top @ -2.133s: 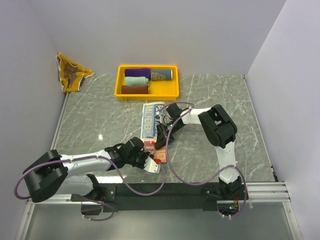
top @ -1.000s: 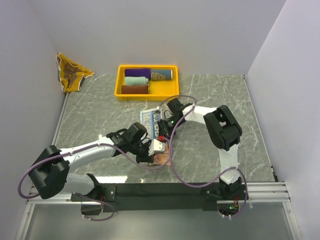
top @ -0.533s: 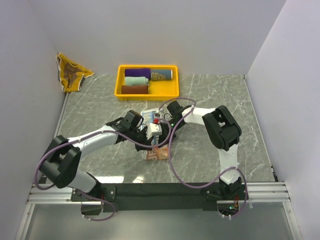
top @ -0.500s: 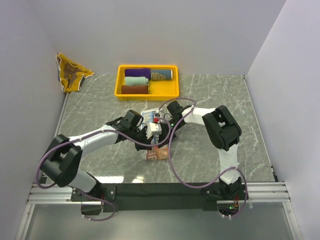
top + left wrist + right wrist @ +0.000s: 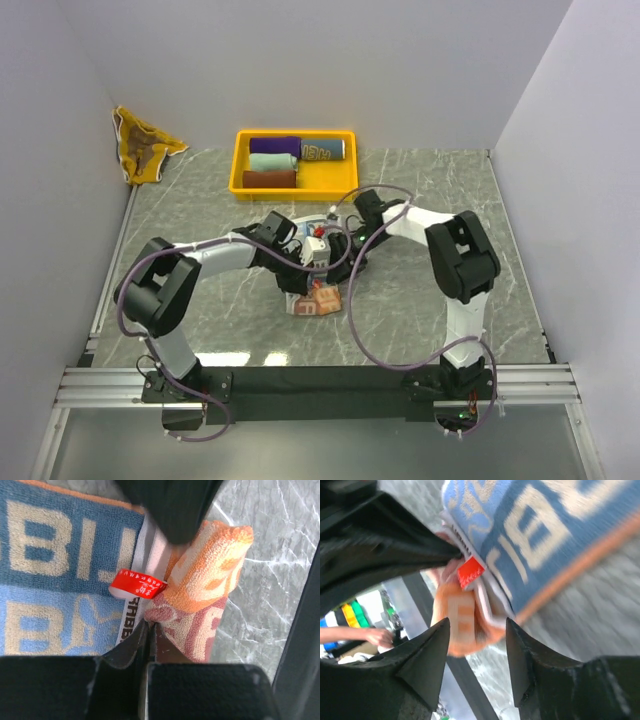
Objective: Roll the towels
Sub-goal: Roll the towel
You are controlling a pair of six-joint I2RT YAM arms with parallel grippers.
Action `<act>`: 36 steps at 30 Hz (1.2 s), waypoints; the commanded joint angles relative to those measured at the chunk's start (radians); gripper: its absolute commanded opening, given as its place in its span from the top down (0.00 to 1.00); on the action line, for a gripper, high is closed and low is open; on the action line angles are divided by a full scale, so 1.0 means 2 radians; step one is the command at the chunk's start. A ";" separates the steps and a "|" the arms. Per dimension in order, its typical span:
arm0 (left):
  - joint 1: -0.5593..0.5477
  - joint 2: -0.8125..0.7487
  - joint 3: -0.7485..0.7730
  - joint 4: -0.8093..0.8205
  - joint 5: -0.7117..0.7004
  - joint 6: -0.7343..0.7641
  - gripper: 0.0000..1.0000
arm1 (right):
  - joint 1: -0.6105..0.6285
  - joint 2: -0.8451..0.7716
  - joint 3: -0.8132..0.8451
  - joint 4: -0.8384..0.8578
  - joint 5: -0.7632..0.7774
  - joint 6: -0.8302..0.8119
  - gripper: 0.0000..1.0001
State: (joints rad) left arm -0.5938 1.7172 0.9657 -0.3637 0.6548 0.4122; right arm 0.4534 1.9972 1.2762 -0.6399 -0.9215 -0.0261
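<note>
A blue towel with pale RABBIT lettering (image 5: 60, 575) lies at the table's middle, its orange end (image 5: 212, 565) folded up and over. In the top view that orange fold (image 5: 318, 300), the maroon and pale part beside it and some of the blue part at the back show. My left gripper (image 5: 150, 627) is shut on the towel's edge beside a red tag (image 5: 137, 584); in the top view it (image 5: 320, 256) hangs over the towel. My right gripper (image 5: 477, 630) is open just above the same towel (image 5: 545, 525), next to the left one, and shows in the top view (image 5: 346, 250). A brown and yellow towel (image 5: 143, 148) lies crumpled at the far left corner.
A yellow tray (image 5: 345, 187) at the back centre holds rolled purple (image 5: 275, 145), mint (image 5: 272, 161), maroon (image 5: 270, 179) and blue-grey (image 5: 322, 150) towels. Walls close in the table on the left, back and right. Both arms and their purple cables cross above the towel.
My left gripper has carried the towel's near edge away from the front of the table, towards the tray, folding the orange end over. My right gripper has shifted slightly right and back.
</note>
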 commanded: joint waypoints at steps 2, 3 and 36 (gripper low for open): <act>0.010 0.033 0.036 -0.039 0.015 0.004 0.95 | -0.038 -0.073 -0.025 -0.025 -0.046 -0.018 0.49; 0.011 0.036 0.040 -0.043 0.017 0.005 0.95 | -0.046 -0.087 -0.037 -0.005 -0.054 -0.005 0.50; 0.063 0.224 0.206 -0.214 0.035 0.023 0.84 | 0.121 -0.284 -0.224 0.269 0.234 -0.093 0.60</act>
State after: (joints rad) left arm -0.4881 2.1048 1.3769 -0.8108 0.8722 0.3977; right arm 0.6876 1.3911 0.8234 -0.1848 -0.5156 -0.2241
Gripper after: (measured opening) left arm 0.159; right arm 0.408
